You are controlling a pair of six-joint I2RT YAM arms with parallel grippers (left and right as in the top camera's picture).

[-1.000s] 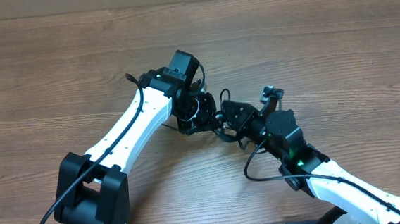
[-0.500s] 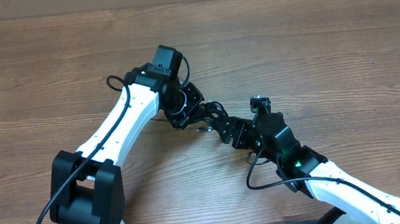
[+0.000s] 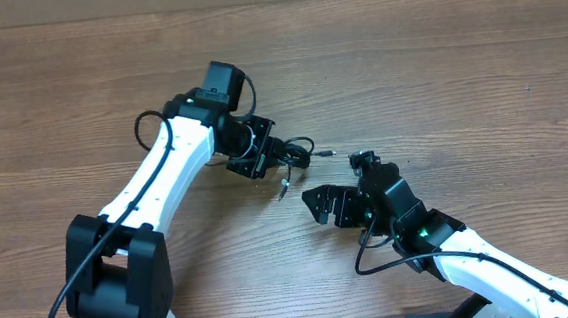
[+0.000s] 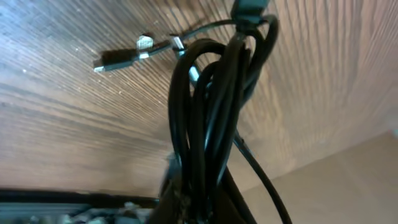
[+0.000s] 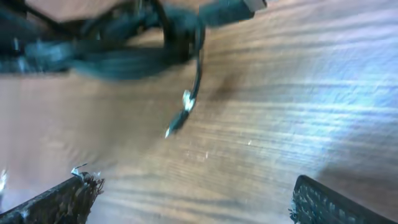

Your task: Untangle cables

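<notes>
Now we see the cables (image 3: 292, 154) as one knotted bundle clamped in our left gripper (image 3: 264, 158), a plug end (image 3: 282, 189) dangling just beside the bundle. Near the bundle but not touching it, our right gripper (image 3: 318, 203) has its jaws wide apart.

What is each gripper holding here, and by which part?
The left gripper holds the cables as one bundle, pinched at the end away from the plugs, which dangle free. The right gripper is open, holding nothing.
</notes>
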